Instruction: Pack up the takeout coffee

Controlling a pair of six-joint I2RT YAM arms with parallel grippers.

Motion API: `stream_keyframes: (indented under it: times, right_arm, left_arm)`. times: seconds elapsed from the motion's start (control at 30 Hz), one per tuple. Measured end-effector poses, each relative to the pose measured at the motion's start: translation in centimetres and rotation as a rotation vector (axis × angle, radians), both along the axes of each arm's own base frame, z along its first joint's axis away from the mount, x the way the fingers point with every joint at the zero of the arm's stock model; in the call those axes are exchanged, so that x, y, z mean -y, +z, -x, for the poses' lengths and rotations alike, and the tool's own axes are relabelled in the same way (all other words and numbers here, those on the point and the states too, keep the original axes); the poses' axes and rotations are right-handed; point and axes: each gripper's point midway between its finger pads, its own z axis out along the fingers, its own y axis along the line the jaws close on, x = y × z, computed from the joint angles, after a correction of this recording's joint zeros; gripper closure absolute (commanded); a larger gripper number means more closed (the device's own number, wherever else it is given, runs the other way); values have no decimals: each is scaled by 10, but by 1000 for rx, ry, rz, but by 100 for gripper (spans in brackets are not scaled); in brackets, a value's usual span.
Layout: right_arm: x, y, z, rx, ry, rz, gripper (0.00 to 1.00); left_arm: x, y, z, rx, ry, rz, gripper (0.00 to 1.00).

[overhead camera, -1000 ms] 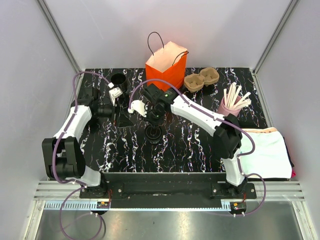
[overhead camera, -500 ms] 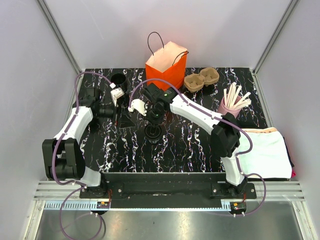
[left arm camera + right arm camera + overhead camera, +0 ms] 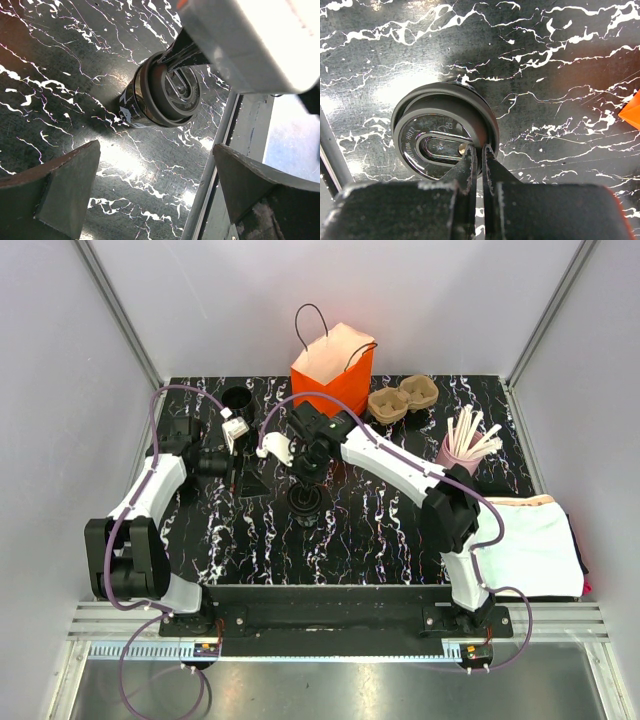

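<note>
There is one takeout coffee (image 3: 305,504). It is a small black cup with a round black lid, and it stands near the middle of the worktop (image 3: 385,535). The worktop is black and shiny with thin white cracks all over, like marble. The lid is smooth and glossy, with a raised ring at its edge and a long oval dip in its top.

There are two arms. The left claw (image 3: 156,150) is wide open. Its two dark fingers (image 3: 65,187) are shaped like wedges, and the cup lies past them, not touching.

The right claw (image 3: 478,156) is above the cup, closed to a thin slit. Its tips are at the lid's rim. I cannot tell if they nip it.

At the back stands one orange paper bag (image 3: 333,375) with thin loop handles, open at the top. Beside it is one brown pulp tray (image 3: 403,398) with two round holes. One pink cup (image 3: 456,452) holds a bunch of white sticks. One soft white cloth (image 3: 530,545) lies at the right edge. One more round black cup (image 3: 238,398) is at the back left.
</note>
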Motion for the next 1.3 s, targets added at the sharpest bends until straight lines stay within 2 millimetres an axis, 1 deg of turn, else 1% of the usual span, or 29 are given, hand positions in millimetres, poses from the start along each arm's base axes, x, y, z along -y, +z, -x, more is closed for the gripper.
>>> stream_keyframes:
  times: [0.2, 0.4, 0.53, 0.63, 0.77, 0.87, 1.07, 1.3]
  right_arm:
    - [0, -9, -1, -13, -3, 14, 94]
    - [-2, -9, -4, -5, -4, 6, 94]
    - [-3, -7, -4, -8, -9, 3, 96]
    - [-6, 3, -4, -20, -11, -19, 97]
    - [-9, 25, -8, -19, -14, -63, 97]
    - [-8, 29, -7, -28, -15, -68, 97]
    - [2, 20, 5, -90, -13, -22, 97]
    - [5, 4, 7, -125, -17, 16, 97]
  left_arm:
    - [0, 0, 0, 0, -1, 0, 1]
    - [0, 0, 0, 1, -1, 0, 1]
    - [0, 0, 0, 1, -1, 1, 1]
    - [0, 0, 0, 1, -1, 1, 1]
    - [0, 0, 0, 1, -2, 1, 1]
    - [0, 0, 0, 0, -2, 1, 1]
    - [0, 0, 0, 1, -2, 1, 1]
    - [0, 0, 0, 1, -2, 1, 1]
